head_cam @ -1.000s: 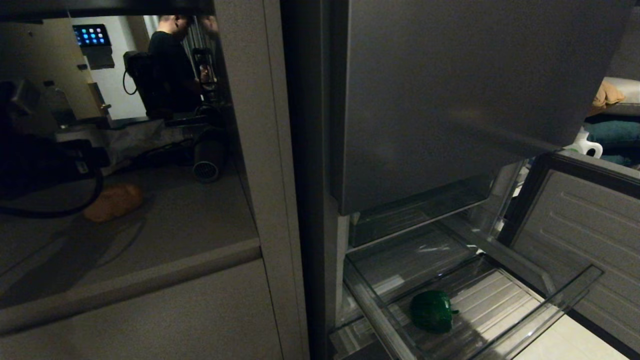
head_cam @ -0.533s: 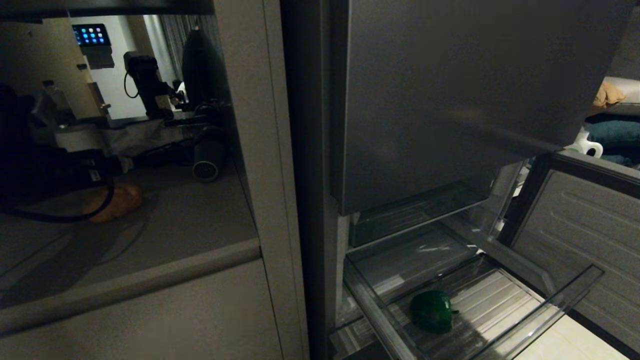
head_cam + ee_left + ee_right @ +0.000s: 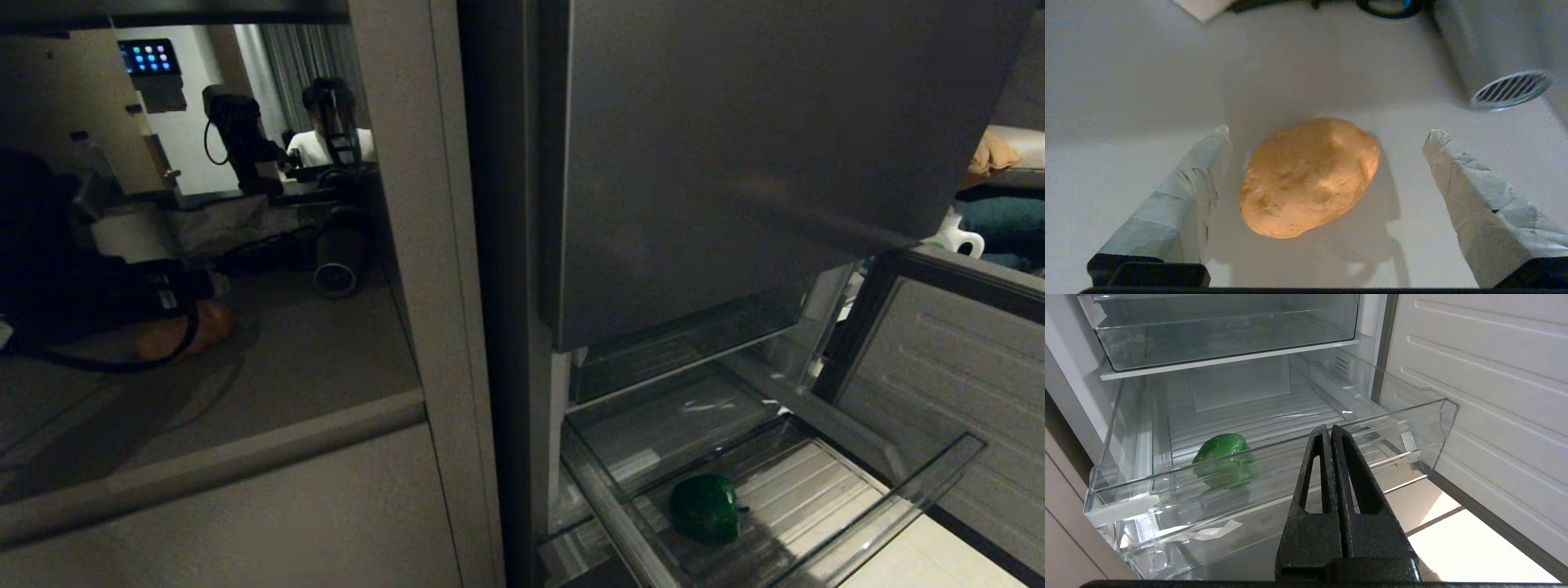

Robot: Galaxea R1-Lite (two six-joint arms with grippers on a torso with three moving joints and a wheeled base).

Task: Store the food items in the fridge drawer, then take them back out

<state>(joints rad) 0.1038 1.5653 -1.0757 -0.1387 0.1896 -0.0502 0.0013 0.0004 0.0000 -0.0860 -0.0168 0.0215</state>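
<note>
Since the earlier head pictures, the left arm has come lower and nearer to the potato (image 3: 184, 328), and its dark body now covers the top of it; a person in the background has also changed place. In the head view now, the potato lies on the grey tabletop (image 3: 310, 359) at the robot's left, and the left tool (image 3: 192, 314) is just above it. The fridge drawer (image 3: 898, 498) stands pulled out at the lower right, with a green pepper (image 3: 706, 508) already inside.

From the left wrist view, the two wrapped fingers (image 3: 1200, 171) of the left tool (image 3: 1327, 155) stand wide apart, one on each side of the potato (image 3: 1308, 175), and do not touch it. The long axis of the potato runs slantwise across the gap, so the fingers would probably close on it at a slant, more along its length than across its shorter width. The potato sits nearer to one finger than to the other.

From the right wrist view, the right tool (image 3: 1331, 433) has its fingers pressed together and holds nothing. It hangs in front of the drawer's clear front wall (image 3: 1392, 428), far from the potato. The left arm is therefore the nearer one for the pick.
</note>
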